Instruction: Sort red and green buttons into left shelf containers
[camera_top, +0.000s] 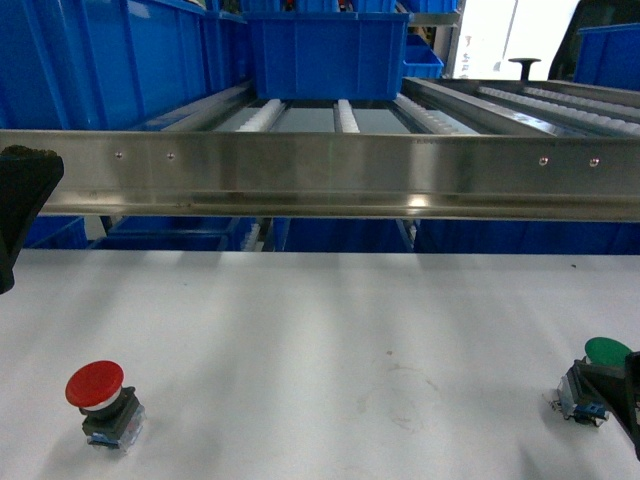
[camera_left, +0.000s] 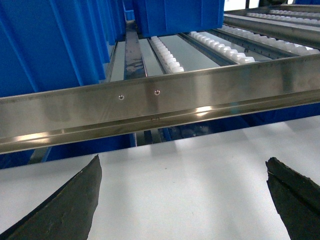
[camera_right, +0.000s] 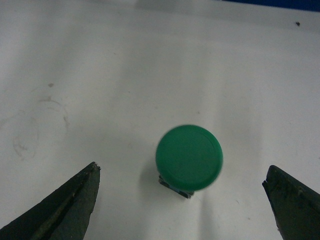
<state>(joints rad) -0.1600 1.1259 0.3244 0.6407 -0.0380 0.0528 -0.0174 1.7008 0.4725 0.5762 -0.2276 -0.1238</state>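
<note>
Right gripper (camera_right: 182, 200) spread wide, empty — green button (camera_right: 189, 157) upright on white table (camera_top: 320, 340) between its fingers. Left gripper (camera_left: 182, 200) also wide, empty. Red button (camera_top: 97, 392) front-left, untouched.

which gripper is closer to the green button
Right. The right gripper hangs directly over the green button, jaws open on either side of it. The left gripper is far off at the table's left, facing the metal shelf rail.

Bright, even light — steel rail (camera_top: 330, 170) glares
</note>
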